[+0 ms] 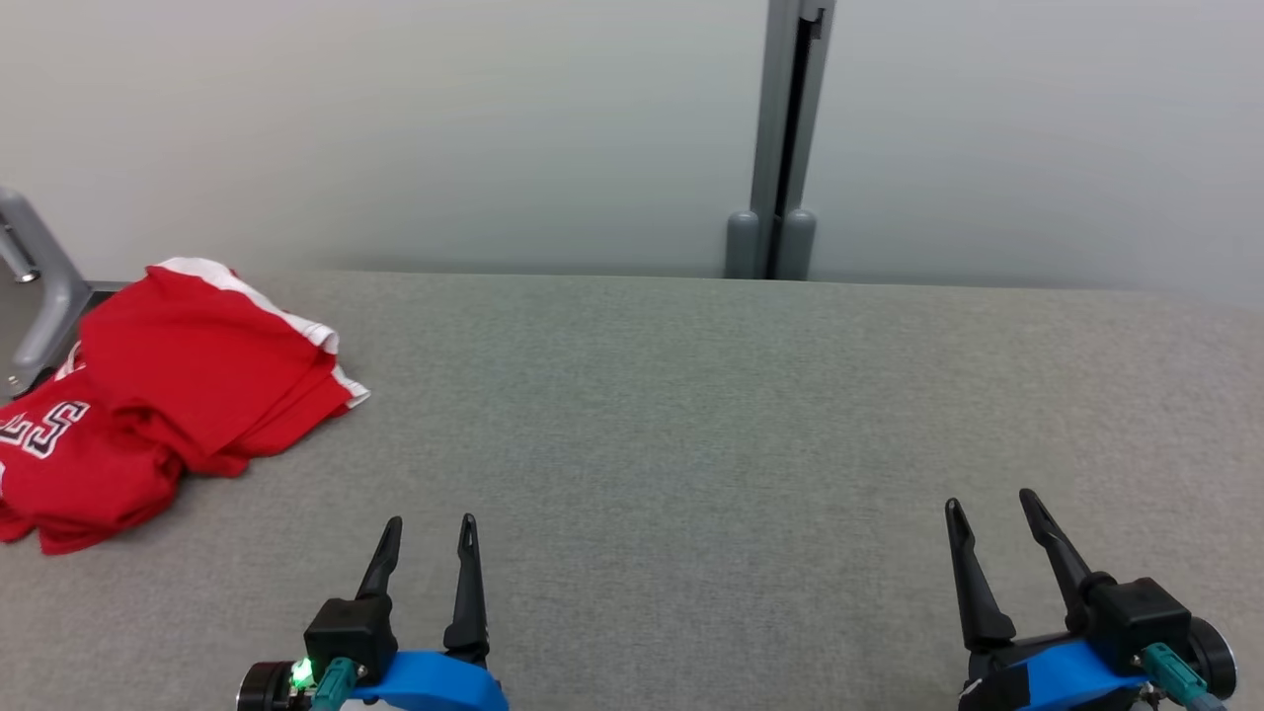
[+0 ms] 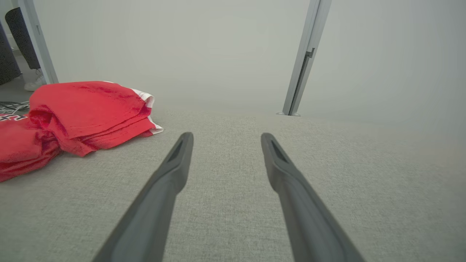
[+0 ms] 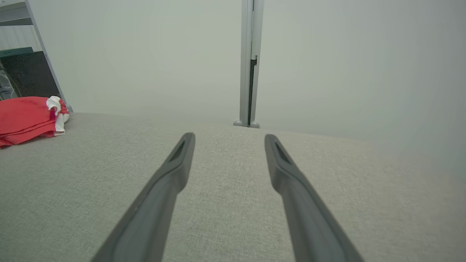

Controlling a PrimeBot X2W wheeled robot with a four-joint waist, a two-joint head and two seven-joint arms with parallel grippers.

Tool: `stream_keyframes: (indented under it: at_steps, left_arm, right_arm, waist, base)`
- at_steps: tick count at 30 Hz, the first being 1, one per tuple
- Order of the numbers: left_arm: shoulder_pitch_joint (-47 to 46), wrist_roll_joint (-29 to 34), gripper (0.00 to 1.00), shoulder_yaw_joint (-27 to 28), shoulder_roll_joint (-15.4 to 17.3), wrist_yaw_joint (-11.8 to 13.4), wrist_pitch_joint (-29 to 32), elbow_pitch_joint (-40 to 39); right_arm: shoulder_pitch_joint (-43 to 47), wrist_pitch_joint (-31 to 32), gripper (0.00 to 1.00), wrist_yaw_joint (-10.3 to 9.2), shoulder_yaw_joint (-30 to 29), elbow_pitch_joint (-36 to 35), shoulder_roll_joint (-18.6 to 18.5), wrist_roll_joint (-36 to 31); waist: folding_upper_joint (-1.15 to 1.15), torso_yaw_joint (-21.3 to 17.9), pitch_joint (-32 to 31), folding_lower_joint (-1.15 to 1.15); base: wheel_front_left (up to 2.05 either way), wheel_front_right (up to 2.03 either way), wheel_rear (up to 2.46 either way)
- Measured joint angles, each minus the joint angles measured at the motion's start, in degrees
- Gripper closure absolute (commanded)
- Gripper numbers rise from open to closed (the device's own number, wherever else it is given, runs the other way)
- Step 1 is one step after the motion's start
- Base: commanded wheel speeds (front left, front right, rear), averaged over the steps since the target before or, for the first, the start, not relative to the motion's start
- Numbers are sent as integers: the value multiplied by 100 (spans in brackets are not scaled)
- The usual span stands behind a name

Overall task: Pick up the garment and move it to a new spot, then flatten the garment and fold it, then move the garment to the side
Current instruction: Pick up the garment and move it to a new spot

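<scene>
The garment (image 1: 168, 395) is a red shirt with white trim and white lettering, lying rumpled at the far left of the grey cloth-covered table (image 1: 691, 415). It also appears at the left in the left wrist view as the garment (image 2: 72, 116) and at the far left edge in the right wrist view as the garment (image 3: 29, 118). My left gripper (image 1: 432, 525) hovers open near the table's front edge, right of and nearer than the garment, empty. Near the front right, my right gripper (image 1: 989, 502) stands open too, with nothing between its fingers.
A pale wall panel runs along the table's far edge, with a grey vertical post (image 1: 780, 148) at its middle. A grey metal bracket (image 1: 35, 286) stands at the far left behind the garment. Bare table stretches between the grippers.
</scene>
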Motion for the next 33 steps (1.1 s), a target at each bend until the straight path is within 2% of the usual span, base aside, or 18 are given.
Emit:
stream_keyframes:
  at_steps: [17,25,33]
  left_arm:
    - [-104,103,0,155,7,-5,-5,-43]
    - [-103,111,0,172,9,-10,-7,-114]
    - [-103,83,0,185,7,18,-7,-137]
  right_arm:
    - [-106,0,0,2,143,-24,1,100]
    - [-123,0,0,7,118,-16,1,107]
    - [-187,0,0,7,125,-21,1,87]
  waist:
    - [0,1566,17,0]
    - [0,1916,113,0]
    - [0,2026,227,0]
  base:
    - [0,0,0]
    - [0,0,0]
    - [0,0,0]
